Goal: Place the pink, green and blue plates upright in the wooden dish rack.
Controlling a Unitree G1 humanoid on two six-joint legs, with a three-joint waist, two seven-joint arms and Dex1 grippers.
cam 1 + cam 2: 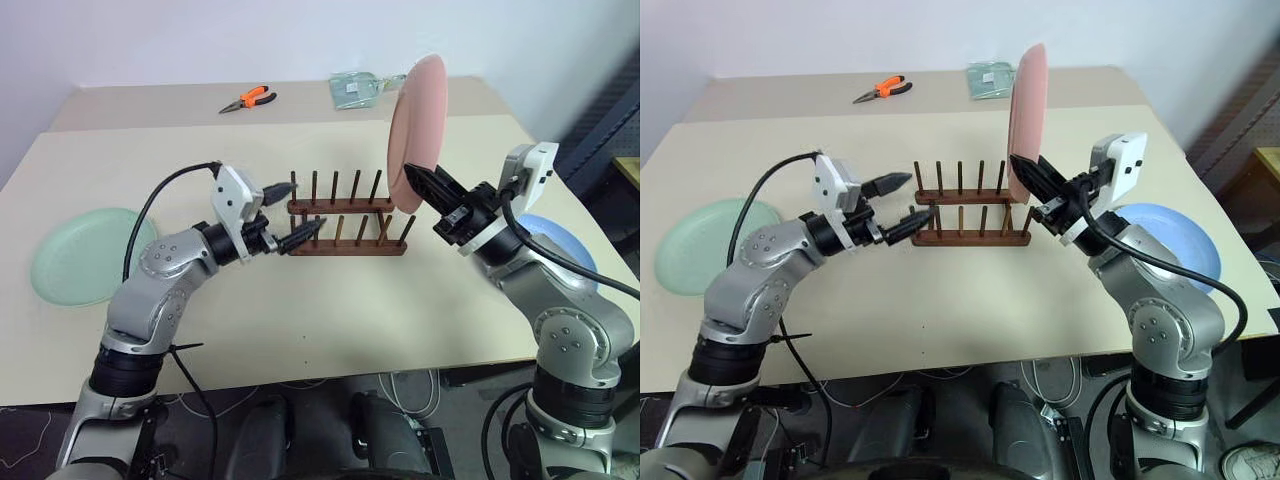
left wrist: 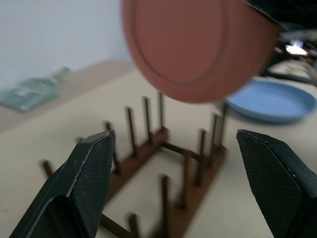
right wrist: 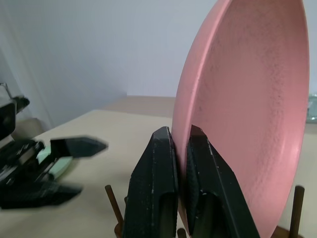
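Note:
My right gripper point(image 1: 412, 174) is shut on the lower rim of the pink plate point(image 1: 415, 125) and holds it upright above the right end of the wooden dish rack point(image 1: 350, 226), clear of the pegs. The rack stands empty at the table's middle. My left gripper point(image 1: 303, 213) is open with nothing in it, level with the rack's left end and pointing at it. In the right wrist view both fingers point(image 3: 158, 188) pinch the plate's edge point(image 3: 247, 114). The green plate point(image 1: 85, 255) lies flat at the far left, and the blue plate point(image 1: 560, 245) lies flat at the right, partly behind my right arm.
Orange-handled pliers point(image 1: 248, 98) and a clear teal dustpan point(image 1: 358, 88) lie on the far table behind the rack. The table's front edge runs just below both arms.

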